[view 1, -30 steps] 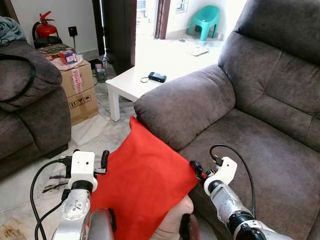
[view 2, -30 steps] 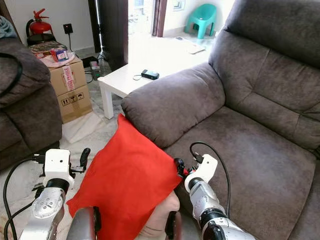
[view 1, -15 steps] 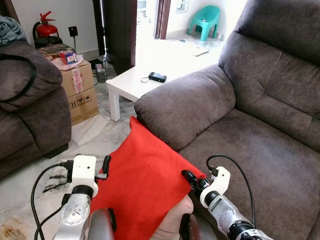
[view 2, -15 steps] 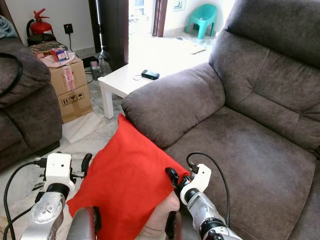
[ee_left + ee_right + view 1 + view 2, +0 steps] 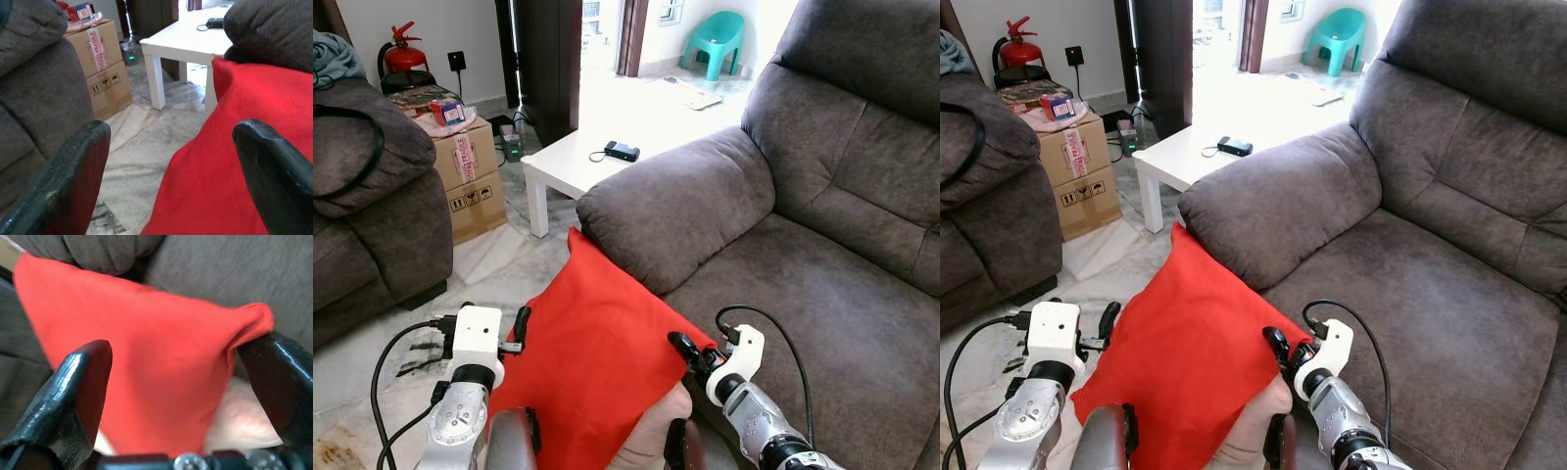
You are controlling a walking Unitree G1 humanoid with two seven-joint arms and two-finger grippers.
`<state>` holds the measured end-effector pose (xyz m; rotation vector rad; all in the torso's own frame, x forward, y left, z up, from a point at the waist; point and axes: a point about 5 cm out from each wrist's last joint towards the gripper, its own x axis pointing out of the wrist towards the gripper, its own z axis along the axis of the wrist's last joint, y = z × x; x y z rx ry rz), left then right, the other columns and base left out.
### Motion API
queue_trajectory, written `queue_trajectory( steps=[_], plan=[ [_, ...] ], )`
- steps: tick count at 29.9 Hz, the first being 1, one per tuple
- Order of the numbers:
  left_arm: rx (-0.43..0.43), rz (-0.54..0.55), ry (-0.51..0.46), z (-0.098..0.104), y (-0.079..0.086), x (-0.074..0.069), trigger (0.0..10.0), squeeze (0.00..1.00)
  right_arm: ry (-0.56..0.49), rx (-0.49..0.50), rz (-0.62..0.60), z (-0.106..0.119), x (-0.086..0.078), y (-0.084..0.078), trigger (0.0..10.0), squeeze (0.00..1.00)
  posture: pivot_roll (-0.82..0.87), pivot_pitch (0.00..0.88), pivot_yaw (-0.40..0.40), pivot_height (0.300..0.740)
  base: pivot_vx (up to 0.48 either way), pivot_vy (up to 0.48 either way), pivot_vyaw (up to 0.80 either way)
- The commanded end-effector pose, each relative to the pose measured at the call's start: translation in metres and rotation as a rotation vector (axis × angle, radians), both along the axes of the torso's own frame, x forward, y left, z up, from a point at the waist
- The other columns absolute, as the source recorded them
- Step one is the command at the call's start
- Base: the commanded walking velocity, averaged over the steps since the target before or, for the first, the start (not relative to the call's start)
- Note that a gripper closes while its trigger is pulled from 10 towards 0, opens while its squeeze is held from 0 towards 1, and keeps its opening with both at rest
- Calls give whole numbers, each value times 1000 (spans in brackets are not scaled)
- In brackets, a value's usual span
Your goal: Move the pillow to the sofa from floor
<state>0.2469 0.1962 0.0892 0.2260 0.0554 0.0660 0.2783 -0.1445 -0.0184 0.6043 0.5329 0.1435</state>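
A red pillow [image 5: 597, 362] stands tilted on one edge, its top corner leaning against the grey sofa's armrest [image 5: 675, 201]. My left gripper [image 5: 171, 161] is open at the pillow's left edge, and red cloth shows between its black fingers [image 5: 73, 181]. My right gripper [image 5: 690, 351] is open at the pillow's right corner. That corner [image 5: 254, 318] lies between its fingers and touches one of them. A pale, skin-coloured shape [image 5: 656, 431] shows under the pillow's lower edge. The sofa seat [image 5: 822, 294] lies just right of the pillow.
A white low table [image 5: 578, 157] with a black device [image 5: 622, 151] stands behind the armrest. Cardboard boxes [image 5: 470, 176] and a second grey sofa [image 5: 362, 196] are at the left, with marble floor between. Farther back are a fire extinguisher [image 5: 403, 54] and a teal chair [image 5: 715, 39].
Over the last second my right gripper has dropped and slid left, so its fingers now straddle the pillow's right corner. The pillow and my left gripper have barely moved.
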Motion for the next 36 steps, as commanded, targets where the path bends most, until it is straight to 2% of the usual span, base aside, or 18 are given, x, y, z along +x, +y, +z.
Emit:
queue_trajectory(
  steps=[1, 5, 11, 16, 17, 24, 28, 32, 36],
  plan=[
    [1, -17, -20, 7, -2, 3, 10000, 0, -26, -61, -17, 4, 4, -9, 10000, 0, 212, 44, -181, 566, 0, 0, 0],
    [8, -21, -40, 14, -2, 7, 10000, 0, -43, -162, 29, 5, 5, -11, 10000, 0, 212, 69, -184, 566, 0, 0, 0],
    [-2, -15, -68, 23, -1, 10, 10000, 0, -48, -195, 48, 3, 2, -9, 10000, 0, 210, 95, -181, 566, 0, 0, 0],
    [-55, -5, -105, 39, -2, 15, 10000, 0, 12, -120, 59, -7, -8, 0, 10000, 0, 219, 121, -181, 566, 0, 0, 0],
    [-89, 4, -112, 43, -1, 14, 10000, 0, 31, -82, 36, -9, -11, 2, 10000, 0, 222, 136, -180, 566, 0, 0, 0],
    [-162, 22, -117, 51, 1, 9, 10000, 0, 64, 11, -22, -12, -13, 6, 10000, 0, 223, 170, -176, 566, 0, 0, 0],
    [-179, 22, -125, 58, 1, 9, 10000, 0, 8, 56, 26, -4, -5, 13, 10000, 0, 222, 190, -176, 566, 0, 0, 0],
    [-202, 20, -132, 62, 2, 7, 10000, 0, -75, 142, 61, 10, 7, 21, 10000, 0, 220, 203, -175, 566, 0, 0, 0],
    [-207, 14, -123, 63, 1, 5, 10000, 0, -86, 159, 100, 13, 9, 30, 10000, 0, 219, 218, -176, 566, 0, 0, 0]
  ],
)
